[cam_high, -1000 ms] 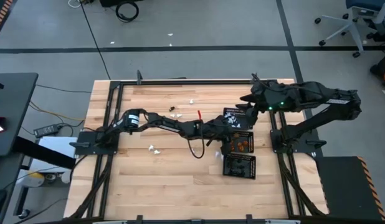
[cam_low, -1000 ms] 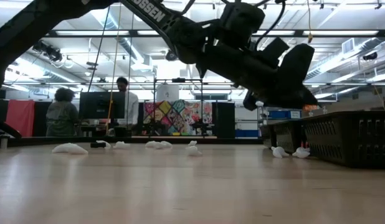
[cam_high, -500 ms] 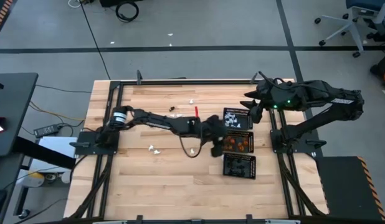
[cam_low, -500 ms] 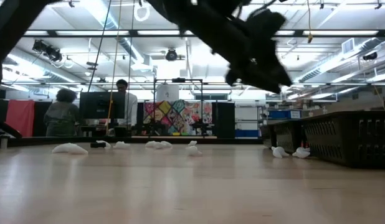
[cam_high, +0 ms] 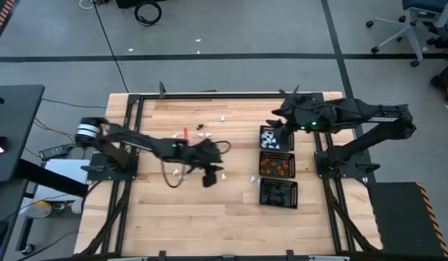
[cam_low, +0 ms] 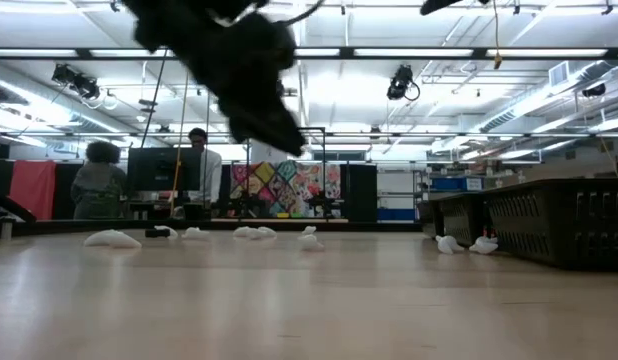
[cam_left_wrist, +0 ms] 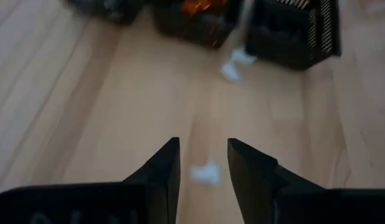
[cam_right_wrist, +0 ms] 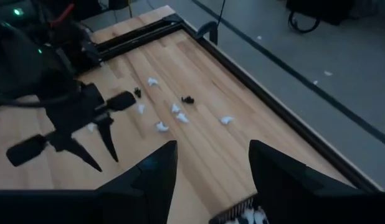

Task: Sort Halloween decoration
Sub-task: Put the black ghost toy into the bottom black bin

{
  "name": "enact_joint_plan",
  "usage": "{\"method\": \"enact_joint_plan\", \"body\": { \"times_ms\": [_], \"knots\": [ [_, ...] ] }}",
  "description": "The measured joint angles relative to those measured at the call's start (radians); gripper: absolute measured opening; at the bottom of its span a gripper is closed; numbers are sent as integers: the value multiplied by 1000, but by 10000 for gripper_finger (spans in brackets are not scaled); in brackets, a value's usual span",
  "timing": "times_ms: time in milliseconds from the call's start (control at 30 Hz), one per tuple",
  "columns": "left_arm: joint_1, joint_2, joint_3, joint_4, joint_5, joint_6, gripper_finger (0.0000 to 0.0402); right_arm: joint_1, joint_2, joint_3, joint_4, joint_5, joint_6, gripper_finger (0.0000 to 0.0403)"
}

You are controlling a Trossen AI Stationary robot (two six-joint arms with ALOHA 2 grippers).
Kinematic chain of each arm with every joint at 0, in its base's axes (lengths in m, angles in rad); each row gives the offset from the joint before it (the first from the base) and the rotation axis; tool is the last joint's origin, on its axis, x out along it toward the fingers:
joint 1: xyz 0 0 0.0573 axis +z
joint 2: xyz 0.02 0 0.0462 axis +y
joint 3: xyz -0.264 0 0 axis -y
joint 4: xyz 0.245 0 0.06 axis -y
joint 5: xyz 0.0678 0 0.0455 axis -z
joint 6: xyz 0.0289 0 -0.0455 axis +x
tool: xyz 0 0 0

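White trinkets lie scattered on the wooden table: one [cam_left_wrist: 205,174] lies on the table below the gap between my left gripper's fingers, and another [cam_left_wrist: 236,59] lies near the trays. More white ones [cam_right_wrist: 177,111] and two black ones [cam_right_wrist: 188,99] lie near the far edge. My left gripper [cam_high: 212,175] hovers open above the table's middle, also seen in the left wrist view [cam_left_wrist: 204,149] and in the low view [cam_low: 284,135]. My right gripper [cam_high: 279,122] is open above the tray of white trinkets [cam_high: 275,138], with its fingers [cam_right_wrist: 152,171] spread wide.
Three black mesh trays stand in a row on the table's right: white trinkets [cam_high: 275,138], orange [cam_high: 276,165], black [cam_high: 278,192]. A black frame [cam_high: 209,94] borders the table. People stand in the room beyond the table [cam_low: 99,185].
My left gripper has swept from above the trays toward the table's left, to over the table's middle, and stayed well above the wood. The trinkets on the table have not moved.
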Motion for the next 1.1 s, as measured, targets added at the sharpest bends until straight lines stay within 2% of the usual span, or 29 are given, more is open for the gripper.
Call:
{"method": "enact_joint_plan", "body": {
  "times_ms": [133, 200, 367, 600, 700, 833, 967, 1100],
  "knots": [
    [7, -153, -145, -7, -22, -80, 117, -21, 68, 0, 117, 3, -43, 203],
    [22, -223, -197, -64, -24, -130, 116, -35, 106, 0, 168, -2, -45, 203],
    [93, -332, -227, -265, -25, -176, 116, -86, 210, 0, 219, -76, 44, 203],
    [242, -359, -219, -427, 45, -59, 128, -121, 365, 0, 336, -221, 165, 203],
    [309, -360, -220, -433, 92, -7, 140, -134, 419, 0, 398, -288, 204, 203],
    [397, -359, -219, -442, 165, 73, 150, -154, 478, 0, 446, -324, 237, 203],
    [484, -355, -220, -441, 172, 128, 151, -191, 532, 0, 469, -383, 168, 203],
    [561, -355, -265, -402, 191, 172, 151, -230, 598, 0, 488, -393, -52, 203]
  ]
}}
